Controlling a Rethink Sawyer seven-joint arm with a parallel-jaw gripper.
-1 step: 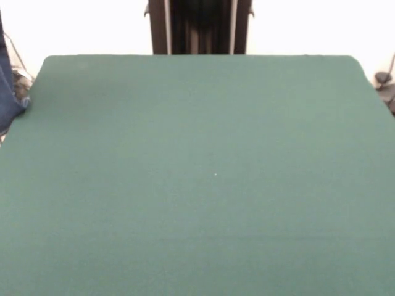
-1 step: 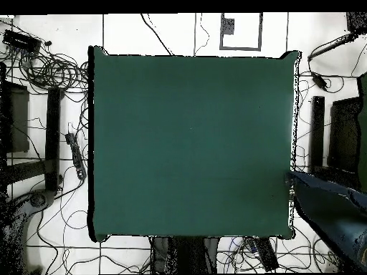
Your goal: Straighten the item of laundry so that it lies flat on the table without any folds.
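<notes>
We see the green tabletop (image 1: 197, 185) with nothing lying on it in either view. The fingers do not show in any view, so we cannot tell if they are released or clenched. In the front view only the dark pedestal (image 1: 199, 28) stands at 12 o'clock, behind the far edge.

The jeans are not on the tabletop. In the front view a strip of blue cloth (image 1: 8, 92) hangs at 9 o'clock, just beside the left edge. In the overhead view a large blue shape (image 2: 331, 215) reaches in at 4 o'clock and touches the tabletop's right edge; we cannot tell if it is the jeans or a person's sleeve. Cables (image 2: 50, 71) lie on the floor at 9 o'clock.
</notes>
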